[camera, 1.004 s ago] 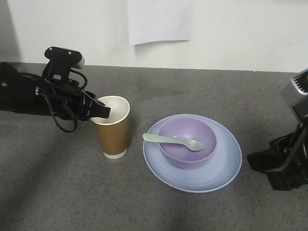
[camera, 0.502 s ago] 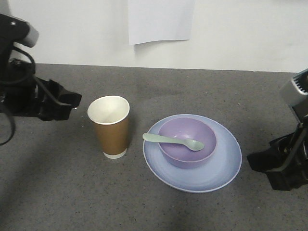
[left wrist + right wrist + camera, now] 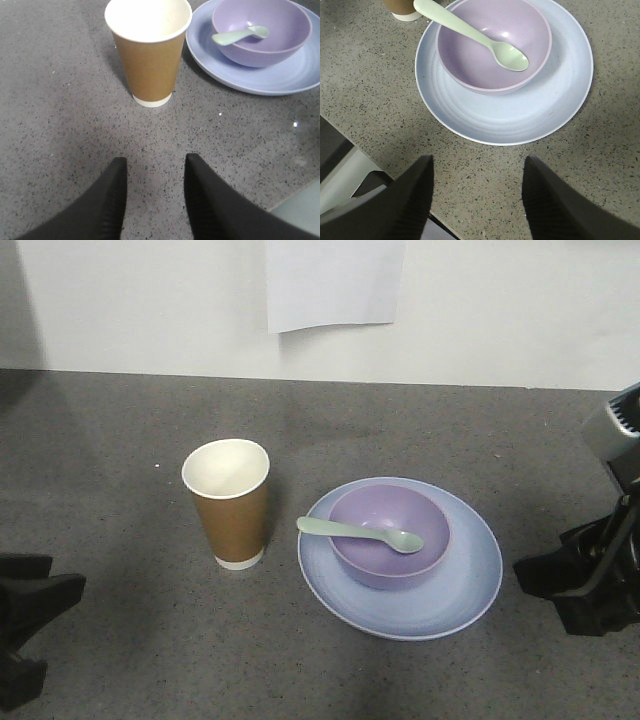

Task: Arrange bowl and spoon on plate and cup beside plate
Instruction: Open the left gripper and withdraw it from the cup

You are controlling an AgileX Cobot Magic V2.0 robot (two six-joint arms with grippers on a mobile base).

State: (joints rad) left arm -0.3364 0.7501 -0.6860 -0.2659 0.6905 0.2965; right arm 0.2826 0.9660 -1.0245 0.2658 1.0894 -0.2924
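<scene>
cup (image 3: 229, 502): upright on the grey tabletop (image 3: 420, 430), just left of the plate, not touching it; in the left wrist view it stands ahead of the jaws, well apart, roughly centred on the gap
plate (image 3: 462, 592): flat on the tabletop, right of the cup; in the right wrist view it lies ahead of the jaws, clear of both fingers
bowl (image 3: 380, 562): sits on the plate, toward its far side
spoon (image 3: 355, 533): rests across the bowl, handle overhanging the rim toward the cup, scoop end inside
left gripper (image 3: 154, 192): jaws spread, nothing between them, high over bare tabletop, touching no object
right gripper (image 3: 477, 192): jaws spread wide, empty, near edge of plate just beyond the fingertips
paper sheet (image 3: 335, 282): hangs on the white wall behind the tabletop
</scene>
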